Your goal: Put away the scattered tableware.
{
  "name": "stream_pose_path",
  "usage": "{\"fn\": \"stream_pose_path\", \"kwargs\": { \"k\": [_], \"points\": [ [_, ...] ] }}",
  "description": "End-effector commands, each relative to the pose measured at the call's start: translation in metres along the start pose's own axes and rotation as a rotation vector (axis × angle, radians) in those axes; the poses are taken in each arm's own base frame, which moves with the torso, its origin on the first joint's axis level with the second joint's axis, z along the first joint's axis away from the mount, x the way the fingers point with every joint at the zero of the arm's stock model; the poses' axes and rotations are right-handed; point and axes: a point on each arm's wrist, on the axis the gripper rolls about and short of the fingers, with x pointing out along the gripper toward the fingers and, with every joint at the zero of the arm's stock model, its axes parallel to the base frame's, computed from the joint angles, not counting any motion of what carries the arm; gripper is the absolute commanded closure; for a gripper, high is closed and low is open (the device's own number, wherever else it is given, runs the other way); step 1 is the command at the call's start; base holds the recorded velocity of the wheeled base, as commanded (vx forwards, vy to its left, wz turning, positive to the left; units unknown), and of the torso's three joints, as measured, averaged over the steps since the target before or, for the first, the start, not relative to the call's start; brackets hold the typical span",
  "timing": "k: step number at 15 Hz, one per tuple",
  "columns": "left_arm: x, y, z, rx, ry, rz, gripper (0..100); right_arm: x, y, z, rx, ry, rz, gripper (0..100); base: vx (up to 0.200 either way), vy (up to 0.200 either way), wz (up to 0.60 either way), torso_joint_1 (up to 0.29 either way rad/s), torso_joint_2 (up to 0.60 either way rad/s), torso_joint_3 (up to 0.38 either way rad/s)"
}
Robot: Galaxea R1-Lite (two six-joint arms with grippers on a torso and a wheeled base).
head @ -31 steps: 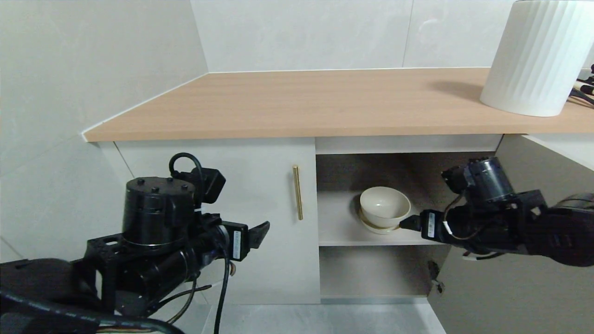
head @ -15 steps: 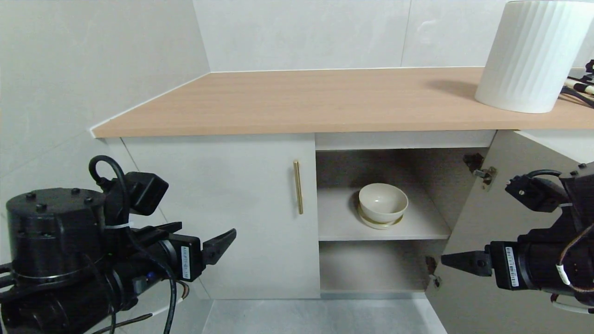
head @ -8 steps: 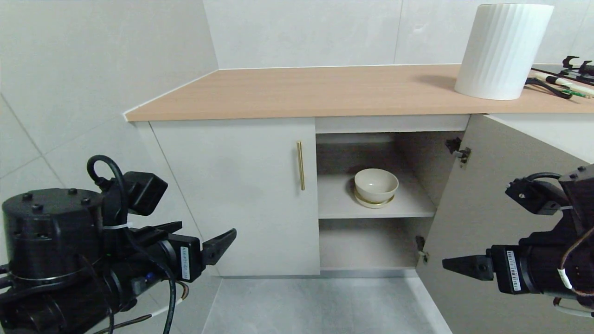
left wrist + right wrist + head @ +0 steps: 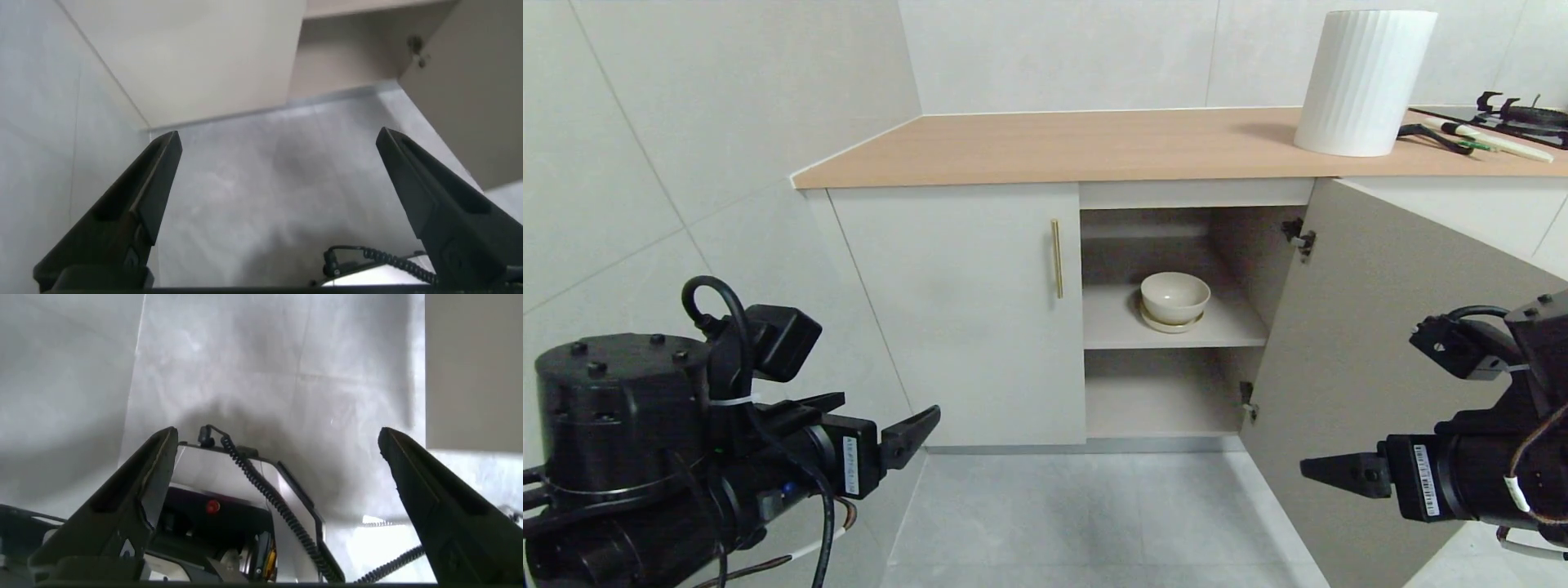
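The bowl [image 4: 1174,296] sits on what seems to be a saucer [image 4: 1168,326], on the upper shelf [image 4: 1111,322] inside the cabinet, with the lower shelf [image 4: 1152,408] beneath. The shut door [image 4: 964,310] is on its left, the open door [image 4: 1347,343] on its right. On the worktop [image 4: 1054,147] above, a tall container [image 4: 1364,82] stands at right, with utensils [image 4: 1478,139] beyond it. The left tool [image 4: 278,135] hangs low before the shut door, the right tool [image 4: 278,433] before the open one.
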Motion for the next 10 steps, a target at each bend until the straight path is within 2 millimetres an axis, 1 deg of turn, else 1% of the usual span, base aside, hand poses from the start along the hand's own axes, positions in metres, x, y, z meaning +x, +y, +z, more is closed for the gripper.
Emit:
{"fn": "stream_pose_path", "kwargs": {
  "k": [1, 10],
  "points": [
    [0.0008, -0.0001, -0.0008, 0.001, 0.005, 0.001, 0, 0.0010, 0.0001, -0.0005, -0.001, 0.004, -0.001, 0, 0.000, 0.000, 0.00, 0.000, 0.00, 0.000],
    [0.0012, 0.0001, -0.0009, 0.001, 0.006, 0.003, 0, 0.0010, -0.0001, -0.0006, -0.001, 0.002, -0.009, 0, 0.000, 0.000, 0.00, 0.000, 0.00, 0.000]
  ]
}}
